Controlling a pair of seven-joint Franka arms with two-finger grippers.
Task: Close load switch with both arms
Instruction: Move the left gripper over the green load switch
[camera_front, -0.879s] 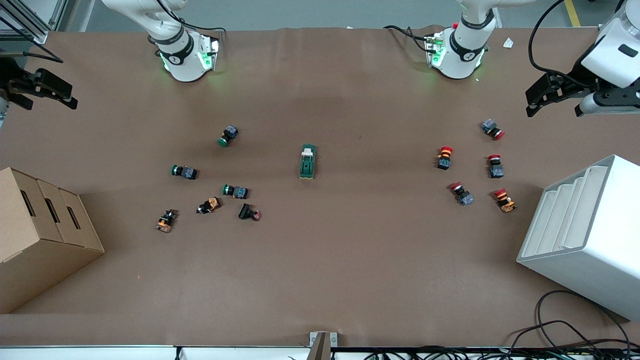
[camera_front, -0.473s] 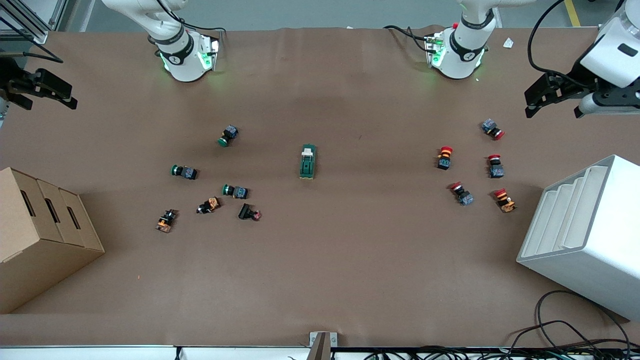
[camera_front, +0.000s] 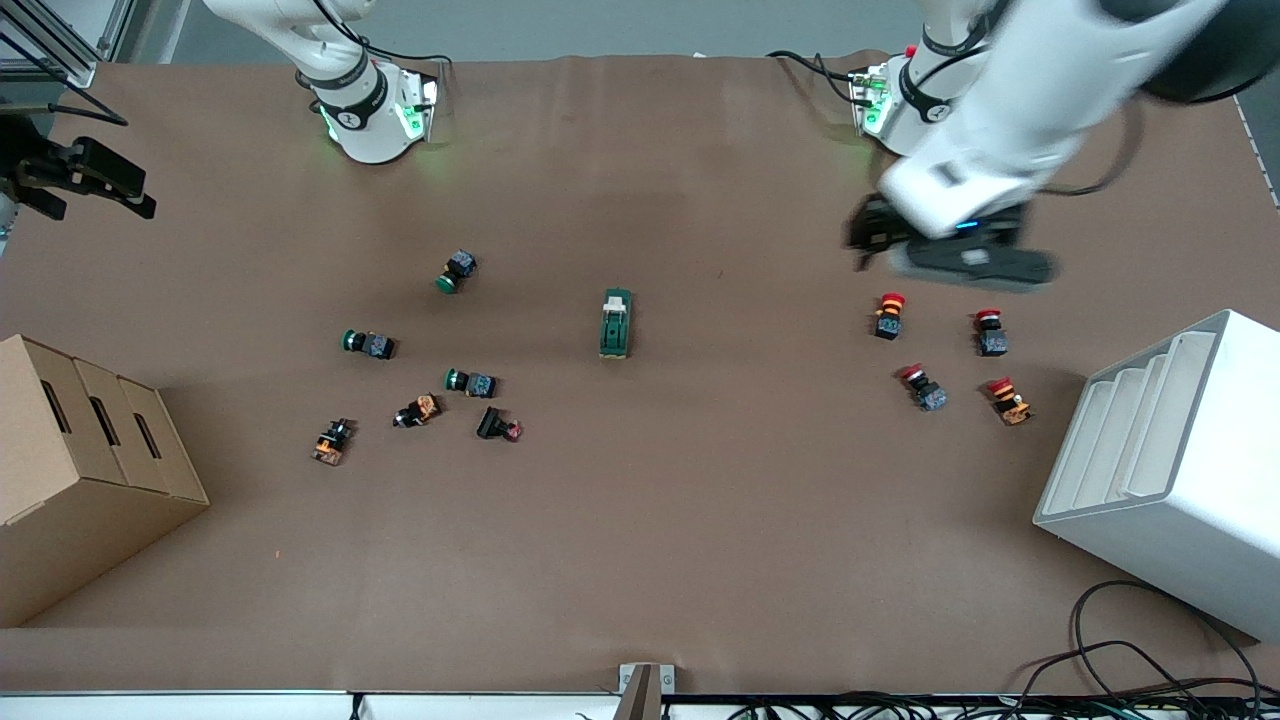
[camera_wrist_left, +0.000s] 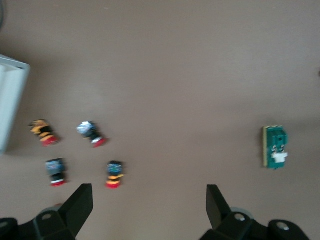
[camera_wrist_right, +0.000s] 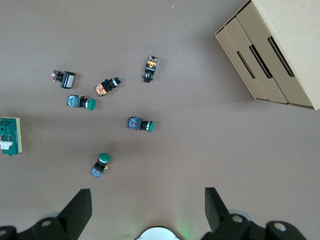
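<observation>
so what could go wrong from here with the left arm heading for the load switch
1. The left pincer hangs open above the red pushbuttons; coming down too early, it could knock them.
2. The load switch lies loose on the table; a one-sided push might slide it instead of closing the lever.
3. The right pincer waits open high over the table, giving no bracing yet.

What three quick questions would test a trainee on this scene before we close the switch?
1. True or false: a gripper already holds the load switch.
2. The left gripper, fingers open, hangs closest to which? A. the red-capped pushbuttons B. the cardboard box C. the white rack
3. Fill in: ___ green-capped pushbuttons lie toward the right arm's end of the table.

Key: 1 false, the switch lies alone mid-table; the right gripper waits open over the table at its arm's end. 2 A. 3 three.
</observation>
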